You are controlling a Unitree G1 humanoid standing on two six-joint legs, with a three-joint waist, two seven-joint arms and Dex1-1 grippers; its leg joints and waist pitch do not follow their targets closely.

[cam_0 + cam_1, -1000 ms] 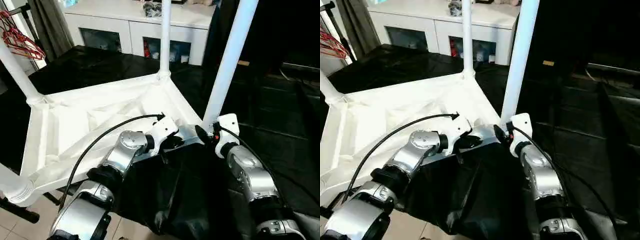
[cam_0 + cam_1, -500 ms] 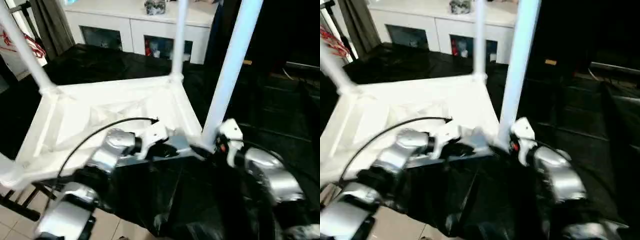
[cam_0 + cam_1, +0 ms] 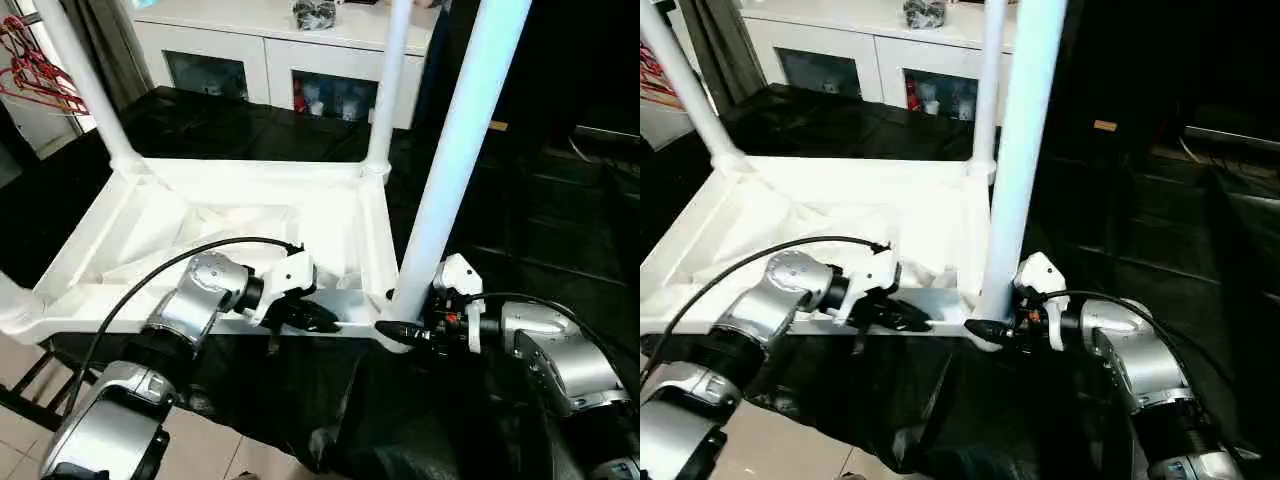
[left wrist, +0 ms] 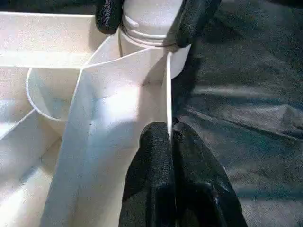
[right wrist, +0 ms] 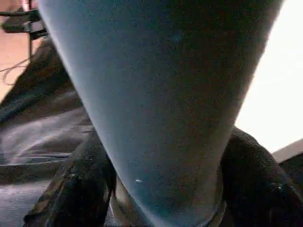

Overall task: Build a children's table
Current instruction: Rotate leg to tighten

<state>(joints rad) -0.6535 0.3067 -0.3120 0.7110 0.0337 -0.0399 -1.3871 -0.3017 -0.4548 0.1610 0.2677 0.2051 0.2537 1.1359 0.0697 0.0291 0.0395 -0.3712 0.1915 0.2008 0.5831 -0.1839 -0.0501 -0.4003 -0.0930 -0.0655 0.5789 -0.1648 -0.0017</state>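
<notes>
The children's table (image 3: 250,215) lies upside down on a black sheet, its white legs pointing up. My left gripper (image 4: 169,130) is shut on the thin rim wall (image 4: 168,85) of the top, close to the near right corner socket. My right gripper (image 3: 395,330) reaches in from the right. Its black fingers (image 4: 110,16) sit on either side of the near right leg (image 3: 455,150) at its base, pressed against it. Two more legs stand at the far right (image 3: 388,80) and far left (image 3: 85,80).
A white cabinet with glass doors (image 3: 270,50) stands behind the table. Red hangers (image 3: 40,75) hang at the far left. The black sheet (image 3: 540,230) spreads out to the right. Tiled floor (image 3: 200,450) and a black stand bar (image 3: 30,390) lie below the near edge.
The table has been turned, and its near edge now runs level across the view. My right forearm has swung out to the right, its fingers now around the leg's base. My left gripper keeps its hold on the rim.
</notes>
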